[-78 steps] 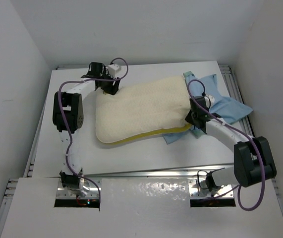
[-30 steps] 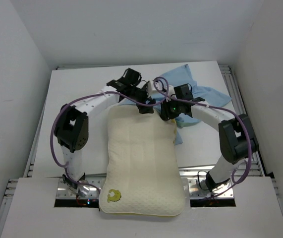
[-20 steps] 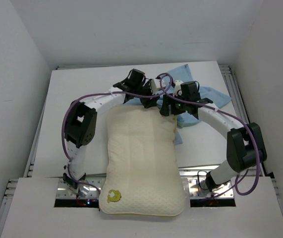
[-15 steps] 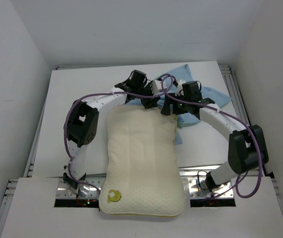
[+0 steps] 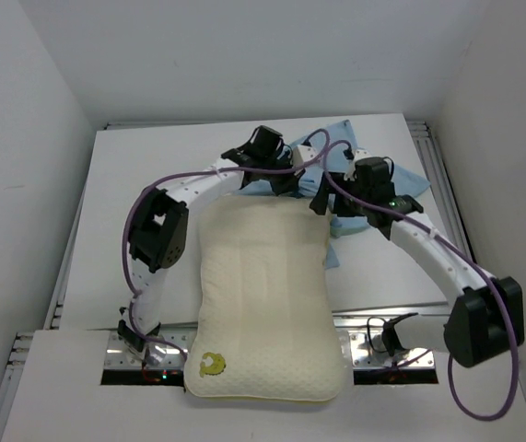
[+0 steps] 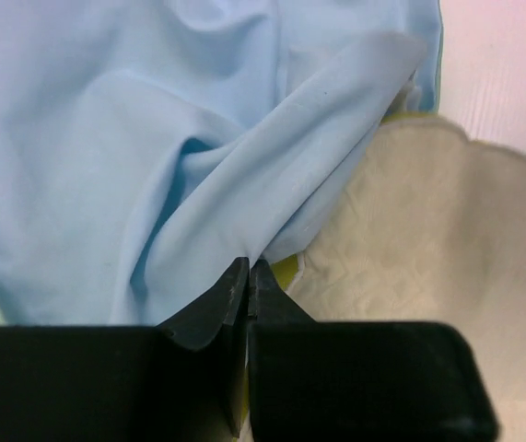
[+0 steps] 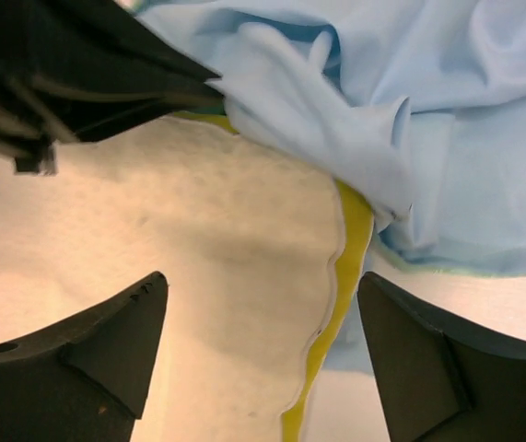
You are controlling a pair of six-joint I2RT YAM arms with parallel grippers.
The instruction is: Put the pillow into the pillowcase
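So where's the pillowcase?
In the top view the pillowcase lies bunched far back on the table behind the pillow, a fold pinched in the left claw.

No text can be read; the pillow [image 5: 264,295] bears only a small yellow-green emblem [image 5: 212,363] near one corner.

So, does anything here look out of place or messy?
Yes. The pillow sticks out past the table's near edge, and the pillowcase lies crumpled at its far end, not spread flat. The left claw pinches one fold.
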